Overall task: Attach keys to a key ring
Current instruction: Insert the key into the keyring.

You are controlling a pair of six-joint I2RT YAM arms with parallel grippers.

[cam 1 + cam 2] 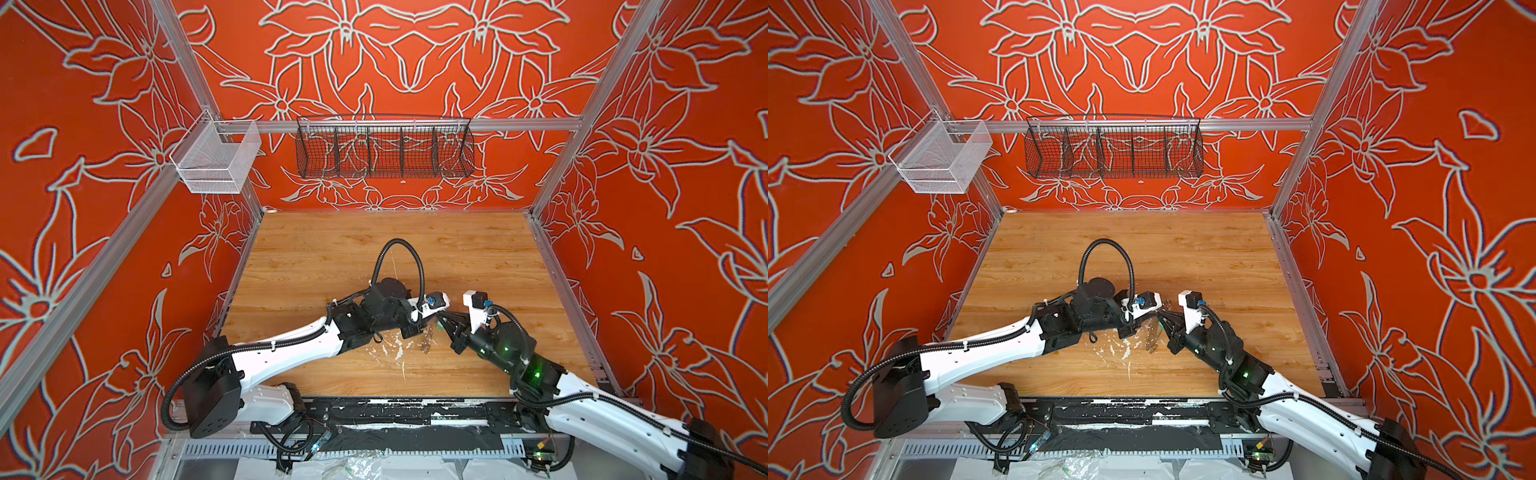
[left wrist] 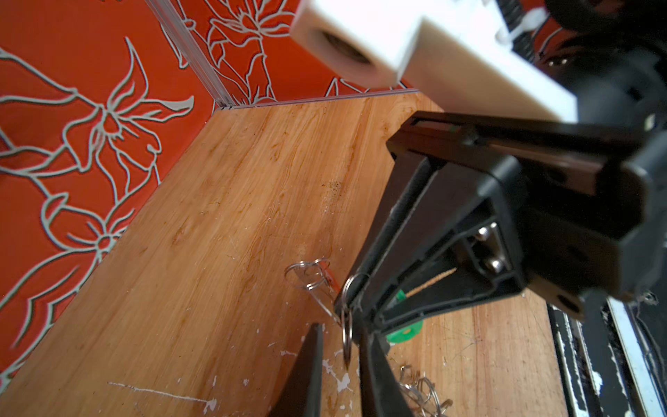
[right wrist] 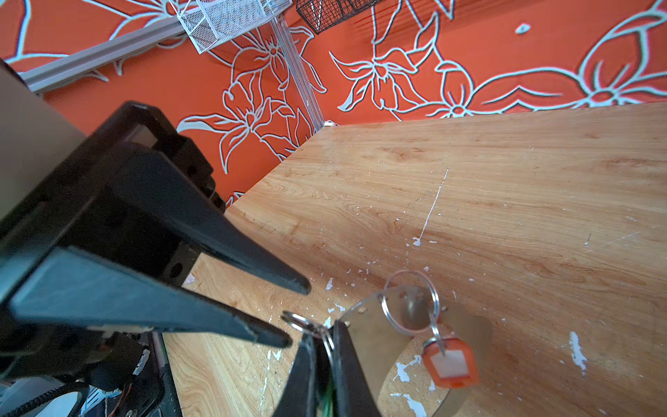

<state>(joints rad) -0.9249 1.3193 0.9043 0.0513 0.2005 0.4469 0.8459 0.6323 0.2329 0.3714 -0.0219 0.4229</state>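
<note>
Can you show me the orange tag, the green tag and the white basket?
orange tag [image 3: 450, 363]: right wrist view, on its white label.
green tag [image 2: 395, 335]: left wrist view, on the rounded end that shows.
white basket [image 1: 212, 180]: a top view, on its front mesh wall.

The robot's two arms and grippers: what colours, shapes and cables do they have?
The left arm and right arm have white shells with black joints, and ribbed black hoses run along them. Small green lights glow on the right arm. Each wrist carries a white block. The left gripper and right gripper are black, each with two long fingers tapering to points.
</note>
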